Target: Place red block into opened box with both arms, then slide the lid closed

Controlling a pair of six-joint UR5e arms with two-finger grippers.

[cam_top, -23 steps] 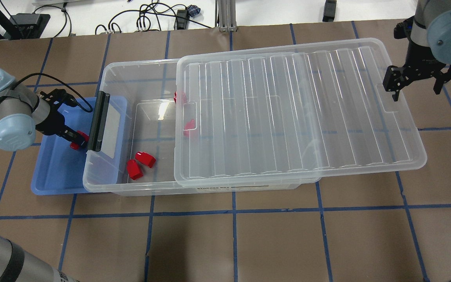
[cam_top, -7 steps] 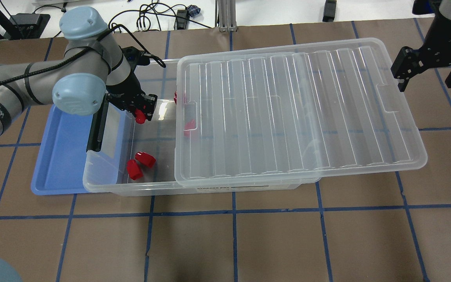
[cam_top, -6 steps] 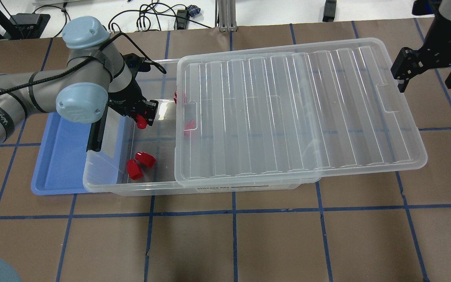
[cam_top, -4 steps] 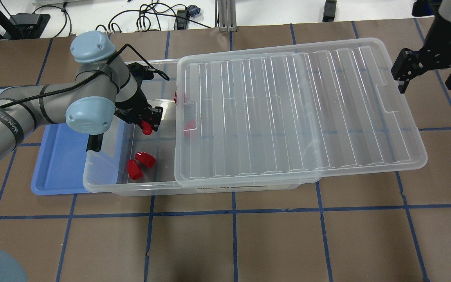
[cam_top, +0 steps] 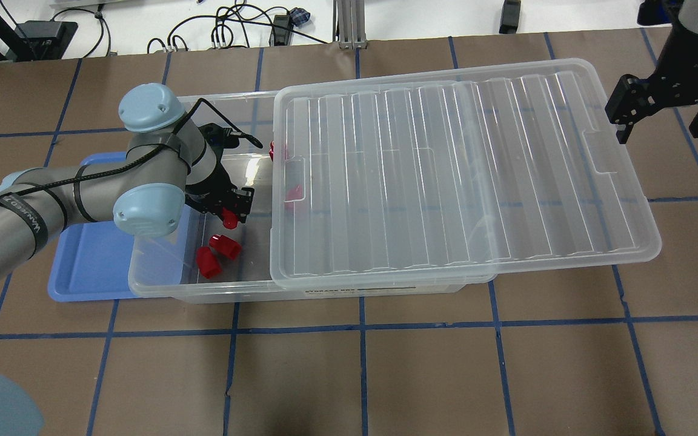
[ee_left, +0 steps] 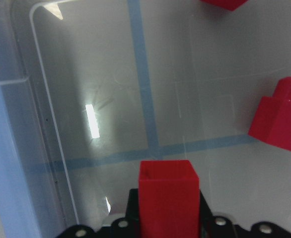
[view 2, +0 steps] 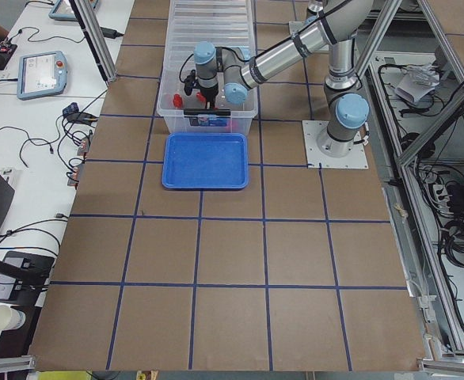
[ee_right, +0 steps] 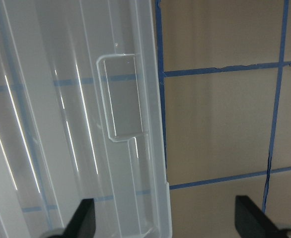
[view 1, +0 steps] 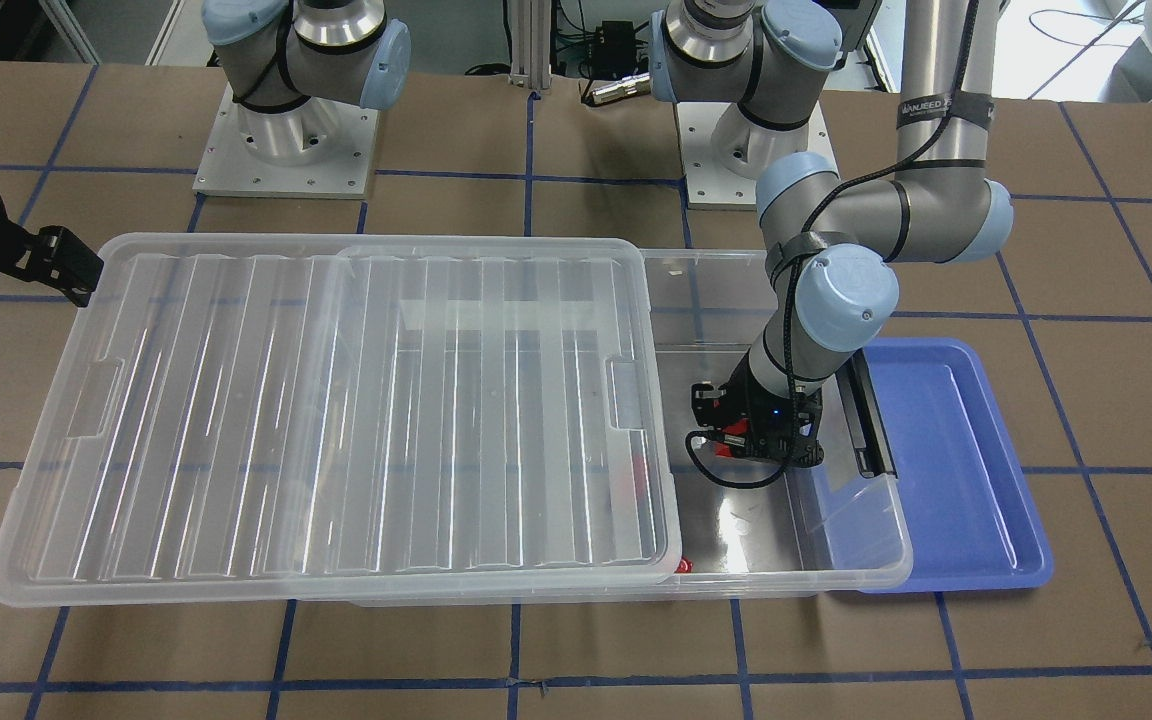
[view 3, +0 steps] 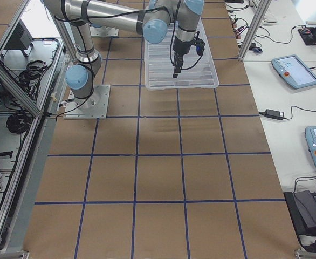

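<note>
The left hand point(cam_top: 231, 209) sits inside the uncovered end of the large clear plastic box point(cam_top: 161, 289). It is clamped on a small bright red squarish block point(cam_top: 228, 221). The ribbed clear lid point(cam_top: 458, 169) covers the rest of the box and overhangs to the right. The right hand point(cam_top: 662, 121) hangs spread wide and empty beside the lid's far edge.

Not much to read here. We can make out "WANJEED" on the black strap point(view 1: 932, 103) round the left arm point(view 1: 936, 215). A dark label point(cam_top: 332, 292) on the near wall of the box point(cam_top: 252, 292) looks like "STORAGE BOX", though it's tiny.
</note>
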